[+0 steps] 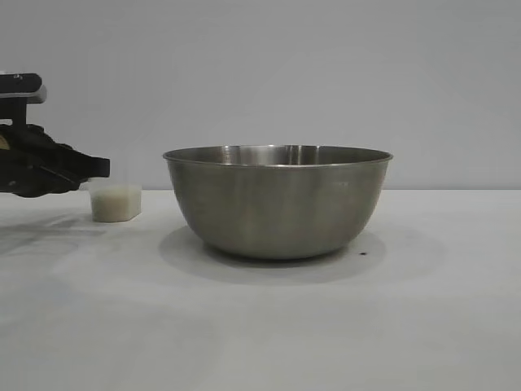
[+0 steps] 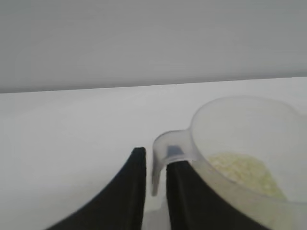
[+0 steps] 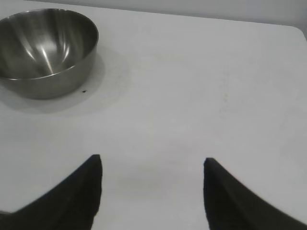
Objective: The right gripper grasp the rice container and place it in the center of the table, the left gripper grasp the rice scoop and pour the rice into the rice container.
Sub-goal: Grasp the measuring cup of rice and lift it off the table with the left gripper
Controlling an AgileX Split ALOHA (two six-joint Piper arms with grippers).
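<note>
Left pincer (image 2: 154,165) pinched on scoop handle – bowl already set mid-tabletop.

Step in hand: grasp of rice scoop (image 1: 116,202), w/ left pincer closed across its loop handle, one finger each side, scoop standing upright on tabletop (image 1: 260,326) at exterior view's left, a short way from rice container (image 1: 278,199). Rice (image 2: 242,170) sits in scoop, approx. a thick layer. Steel container upright near centre, nothing seen inside it in right wrist view, tiny dark speck (image 1: 363,253) just beside its base. Right pincer (image 3: 152,184) spread wide, holding nothing, pulled back over bare tabletop away from container – placing part looks done. Next prob. calls for lift w/o tilting, carry over rim, then wrist roll to pour; thin handle grip could slip.
</note>
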